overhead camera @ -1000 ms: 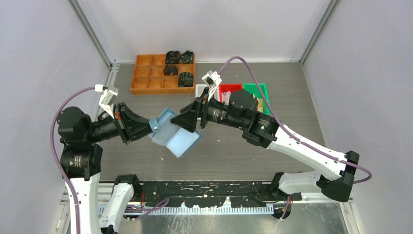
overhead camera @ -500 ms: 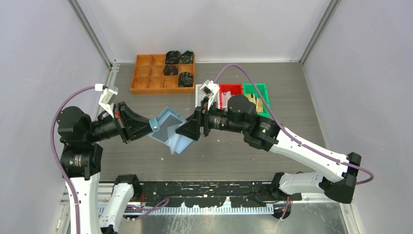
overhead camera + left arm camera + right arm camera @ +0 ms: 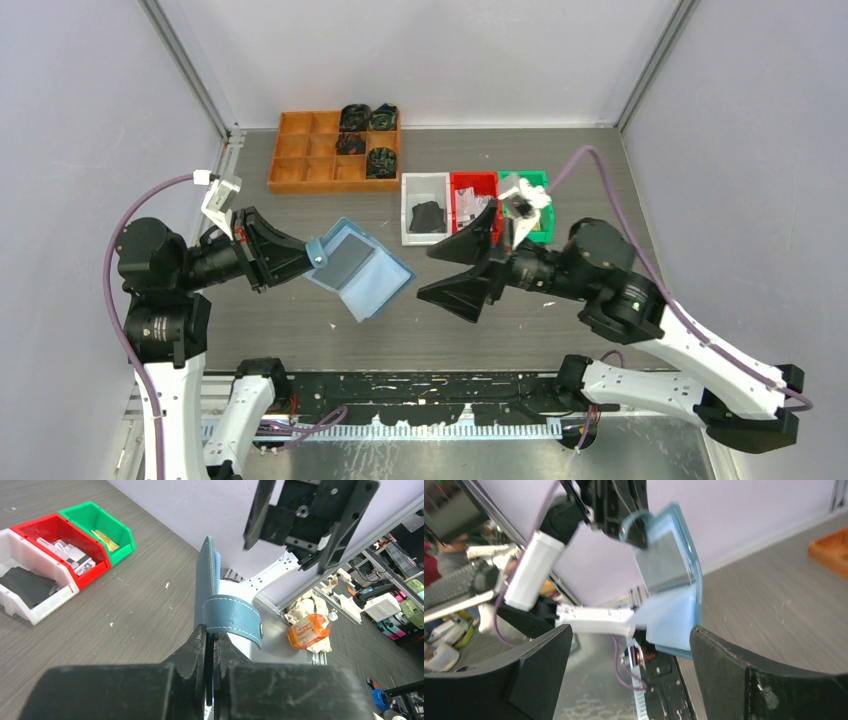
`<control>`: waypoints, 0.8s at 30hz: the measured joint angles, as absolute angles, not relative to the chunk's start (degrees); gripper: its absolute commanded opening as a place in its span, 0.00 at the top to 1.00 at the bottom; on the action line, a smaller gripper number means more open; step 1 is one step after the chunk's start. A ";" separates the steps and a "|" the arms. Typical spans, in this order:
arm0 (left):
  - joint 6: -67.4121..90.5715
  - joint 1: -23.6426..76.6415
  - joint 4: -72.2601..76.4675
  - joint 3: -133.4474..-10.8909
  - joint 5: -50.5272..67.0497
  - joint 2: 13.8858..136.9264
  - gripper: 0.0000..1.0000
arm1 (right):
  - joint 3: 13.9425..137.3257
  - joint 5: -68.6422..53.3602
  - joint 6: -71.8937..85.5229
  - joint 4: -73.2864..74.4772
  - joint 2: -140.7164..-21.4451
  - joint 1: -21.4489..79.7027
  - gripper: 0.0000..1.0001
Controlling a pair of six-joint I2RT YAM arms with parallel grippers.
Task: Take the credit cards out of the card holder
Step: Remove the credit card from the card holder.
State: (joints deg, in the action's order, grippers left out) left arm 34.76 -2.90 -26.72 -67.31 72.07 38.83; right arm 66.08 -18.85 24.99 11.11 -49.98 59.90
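The light blue card holder (image 3: 372, 282) hangs open above the table, with my left gripper (image 3: 314, 255) shut on its edge beside the tab loop (image 3: 233, 621). A dark grey credit card (image 3: 345, 256) shows in its upper flap. In the left wrist view the card holder (image 3: 205, 577) stands edge-on above the closed fingers (image 3: 196, 642). My right gripper (image 3: 427, 272) is open, to the right of the holder and apart from it, with nothing between its fingers. In the right wrist view the card holder (image 3: 676, 617) and the grey card (image 3: 663, 560) lie beyond my right gripper (image 3: 631, 630). Pale items are in view in the red bin.
An orange compartment tray (image 3: 300, 150) with dark items stands at the back left. A white bin (image 3: 408, 210) holding a dark flat object, a red bin (image 3: 474, 176) and a green bin (image 3: 523, 175) sit behind the right gripper.
My right gripper has pulled back to the right, away from the card holder, and opened wider. The holder now hangs open with the grey card showing. The left arm has held still.
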 measured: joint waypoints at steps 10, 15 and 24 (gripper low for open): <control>35.99 -2.90 -26.44 -67.31 72.10 38.83 1.00 | 72.40 -12.84 29.28 7.33 -59.46 59.88 0.16; 36.95 -2.90 -26.35 -67.31 72.14 38.83 1.00 | 73.47 -12.91 31.05 7.44 -68.71 59.88 0.25; 39.20 -2.90 -25.06 -67.31 72.73 38.83 1.00 | 73.41 -15.25 35.16 1.83 -70.13 59.90 0.49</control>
